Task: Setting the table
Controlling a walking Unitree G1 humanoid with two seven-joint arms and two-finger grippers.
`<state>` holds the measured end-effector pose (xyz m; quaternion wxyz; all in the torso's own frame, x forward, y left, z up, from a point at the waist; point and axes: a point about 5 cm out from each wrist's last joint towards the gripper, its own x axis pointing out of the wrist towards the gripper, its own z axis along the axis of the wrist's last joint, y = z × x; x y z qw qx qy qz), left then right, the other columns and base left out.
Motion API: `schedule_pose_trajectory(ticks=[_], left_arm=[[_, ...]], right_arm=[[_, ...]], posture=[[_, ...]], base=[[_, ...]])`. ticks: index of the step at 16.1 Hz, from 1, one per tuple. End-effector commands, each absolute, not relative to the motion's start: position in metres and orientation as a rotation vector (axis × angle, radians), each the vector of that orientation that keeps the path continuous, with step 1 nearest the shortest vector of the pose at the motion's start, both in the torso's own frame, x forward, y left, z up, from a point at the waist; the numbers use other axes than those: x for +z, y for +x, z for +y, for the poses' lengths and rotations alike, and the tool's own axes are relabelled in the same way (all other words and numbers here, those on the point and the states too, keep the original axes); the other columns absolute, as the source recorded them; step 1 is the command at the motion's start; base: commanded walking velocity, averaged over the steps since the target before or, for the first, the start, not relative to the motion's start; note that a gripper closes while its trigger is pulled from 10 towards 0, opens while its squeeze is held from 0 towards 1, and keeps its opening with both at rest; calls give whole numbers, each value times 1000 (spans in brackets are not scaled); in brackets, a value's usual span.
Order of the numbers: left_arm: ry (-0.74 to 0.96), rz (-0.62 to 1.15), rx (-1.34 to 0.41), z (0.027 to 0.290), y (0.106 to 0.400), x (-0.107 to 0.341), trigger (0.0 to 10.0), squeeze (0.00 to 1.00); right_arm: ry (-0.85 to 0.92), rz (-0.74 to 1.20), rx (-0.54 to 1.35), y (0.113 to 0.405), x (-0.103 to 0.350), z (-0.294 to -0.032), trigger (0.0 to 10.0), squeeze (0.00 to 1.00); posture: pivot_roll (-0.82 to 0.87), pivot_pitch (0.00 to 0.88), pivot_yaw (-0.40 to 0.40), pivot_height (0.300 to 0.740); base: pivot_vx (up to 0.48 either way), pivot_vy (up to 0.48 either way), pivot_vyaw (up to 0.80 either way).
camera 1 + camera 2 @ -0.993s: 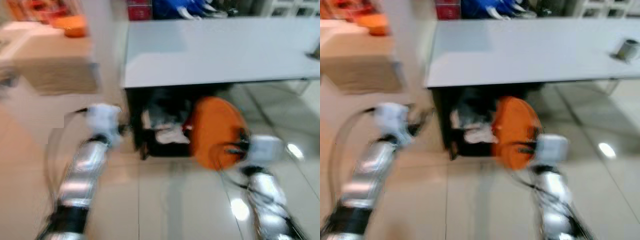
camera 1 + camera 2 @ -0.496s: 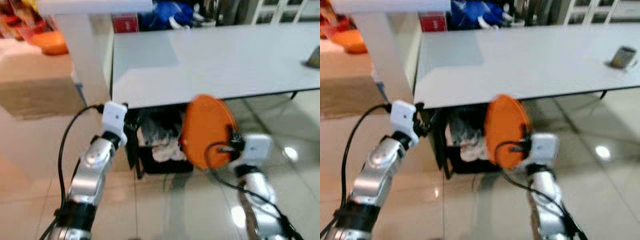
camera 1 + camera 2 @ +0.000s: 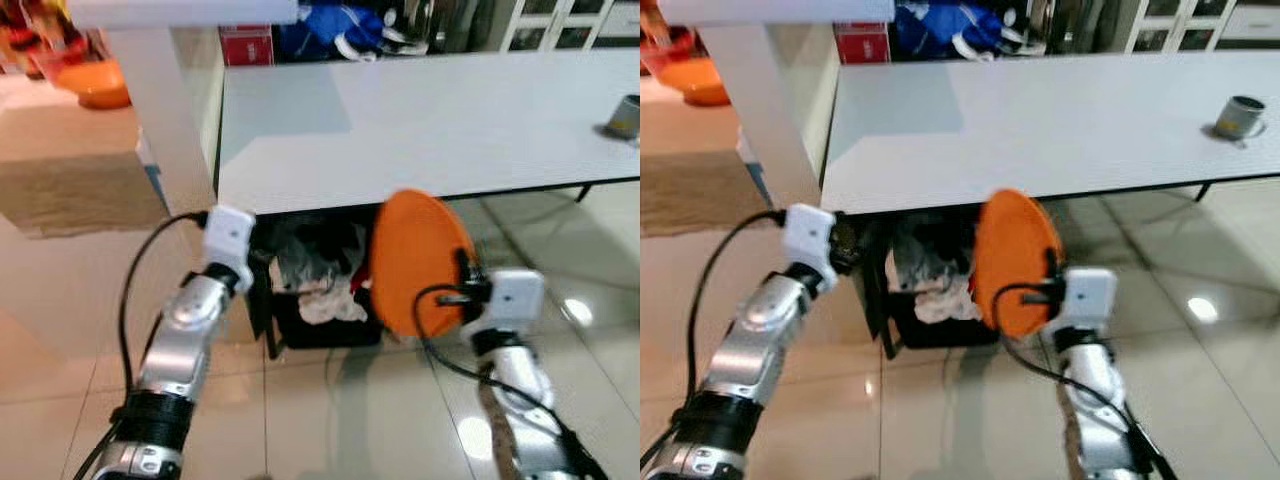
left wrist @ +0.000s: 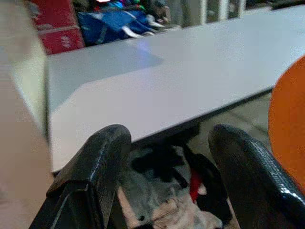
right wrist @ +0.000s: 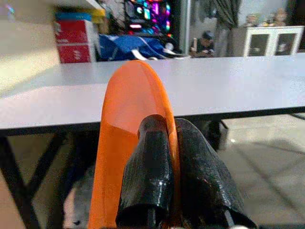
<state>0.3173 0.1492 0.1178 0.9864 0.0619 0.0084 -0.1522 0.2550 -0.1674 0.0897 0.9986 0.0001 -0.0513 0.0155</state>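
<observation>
Gripping the rim of a flat round orange plate (image 3: 415, 262) between its two black fingers, the right gripper (image 5: 174, 167) has its jaws clamped on the plate's edge, holding the plate upright on edge, just in front of and a little below the near edge of the long white rectangular tabletop (image 3: 430, 110); the left gripper (image 4: 169, 181) hangs with its jaws apart and nothing between them, close to the table's near-left corner beside the white pillar; under the table sits a dark bin or basket of crumpled cloth and paper (image 3: 315, 285), its exact contents too murky to tell; judged from this, the step in hand is carrying the plate to the table, not yet set down; the next move calls for lifting the plate above the tabletop's edge, tipping it from upright to flat, and lowering it onto the bare surface before the fingers let go; counted: one orange plate, one small grey metal cup (image 3: 1242, 116) far off at the table's right end, one table, two grippers; an orange bowl (image 3: 92, 88) rests on a low surface well beyond the left corner.
</observation>
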Motion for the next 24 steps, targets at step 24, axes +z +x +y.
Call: schedule_pose_trajectory(ticks=[24], left_arm=[[132, 15, -293, 144, 323, 115, 10000, 0]], right_arm=[[-29, -147, -1, 256, 98, -180, 0, 0]], posture=[[-4, 0, 59, 740]], base=[[275, -390, 0]])
